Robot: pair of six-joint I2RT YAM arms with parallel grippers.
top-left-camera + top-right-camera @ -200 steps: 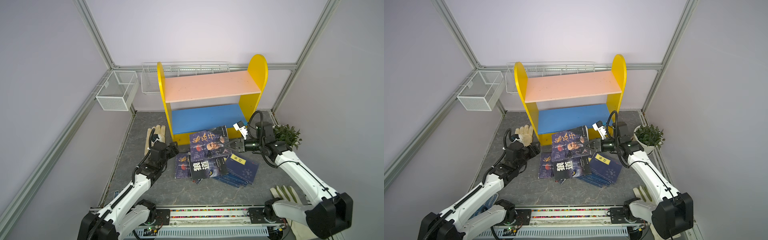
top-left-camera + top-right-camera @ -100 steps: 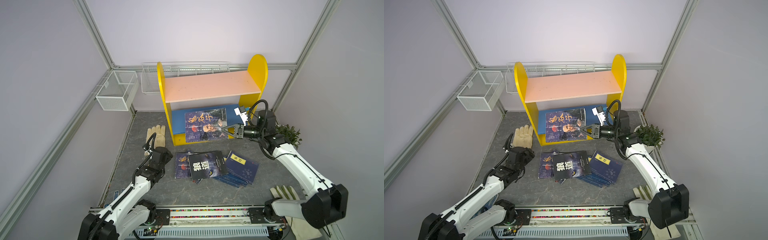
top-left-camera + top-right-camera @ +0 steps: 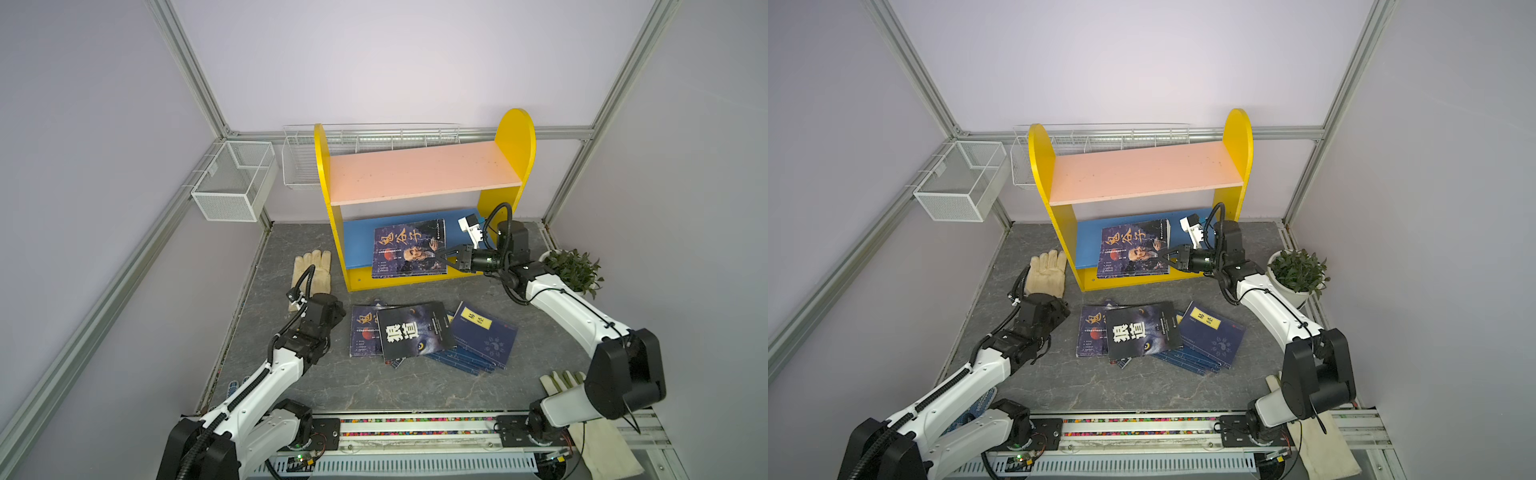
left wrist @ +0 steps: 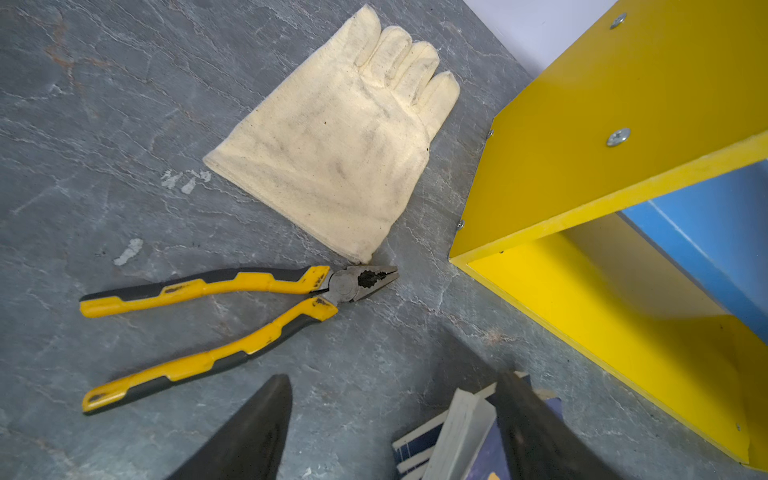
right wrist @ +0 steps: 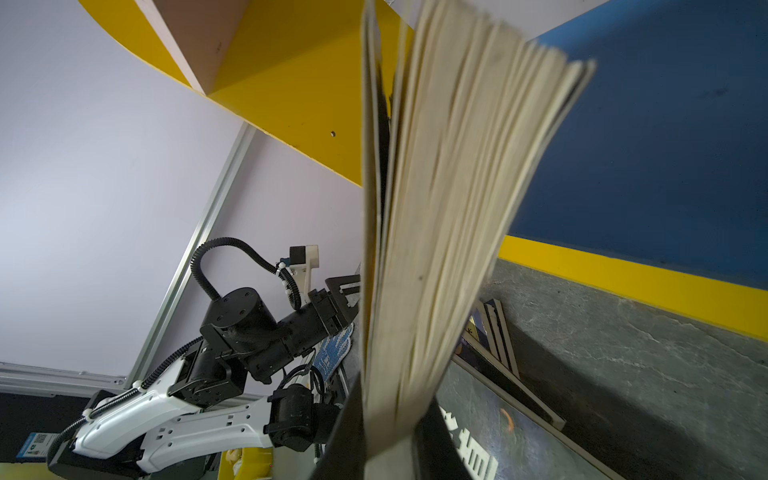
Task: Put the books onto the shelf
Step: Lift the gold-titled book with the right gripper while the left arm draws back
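My right gripper (image 3: 437, 258) grips the dark glossy paperback (image 3: 405, 249) over the blue lower board (image 3: 357, 245) of the yellow-sided wooden shelf (image 3: 515, 137); my left gripper (image 4: 392, 380) stands open.

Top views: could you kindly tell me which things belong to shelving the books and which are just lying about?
Job:
shelf; held book, gripped by the right tool; loose books, piled.

Lying about:
work gloves; pliers; potted plant; wire baskets.
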